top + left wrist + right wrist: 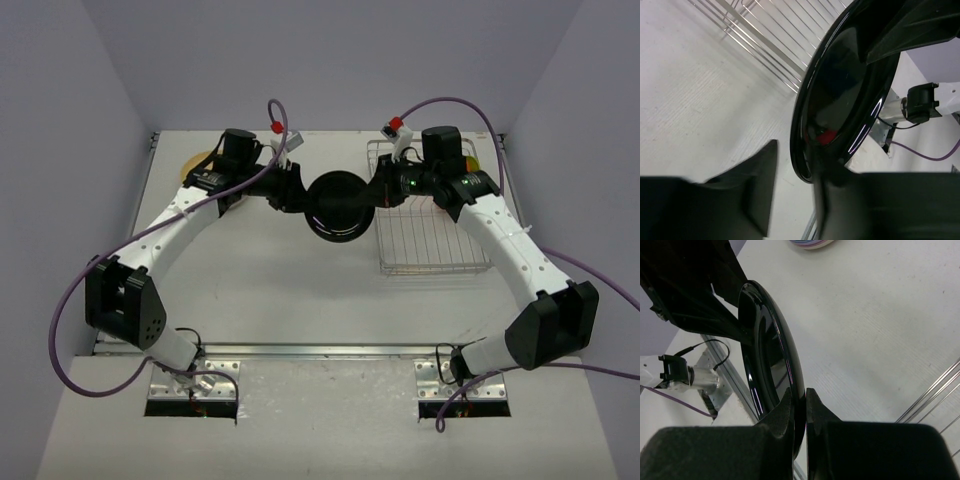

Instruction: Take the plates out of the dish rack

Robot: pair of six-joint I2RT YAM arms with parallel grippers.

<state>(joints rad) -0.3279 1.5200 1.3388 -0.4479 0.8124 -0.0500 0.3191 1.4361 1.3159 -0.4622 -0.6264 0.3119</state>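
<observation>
A glossy black plate point(338, 205) hangs on edge above the table between my two arms, left of the dish rack point(430, 245). My right gripper point(382, 190) is shut on the plate's right rim; in the right wrist view its fingertips pinch the rim point(765, 355) at the gripper point(799, 392). My left gripper point(297, 190) straddles the opposite rim. In the left wrist view the plate point(840, 100) touches one finger, while the other finger point(762, 170) stands apart from it, so the gripper point(802, 160) is open. Rack bars point(765, 35) show behind the plate.
A stack of plates point(195, 165) lies at the far left, partly under the left arm, and its edge point(810, 244) shows in the right wrist view. An orange and green plate edge point(472, 165) peeks out behind the right arm at the rack's far end.
</observation>
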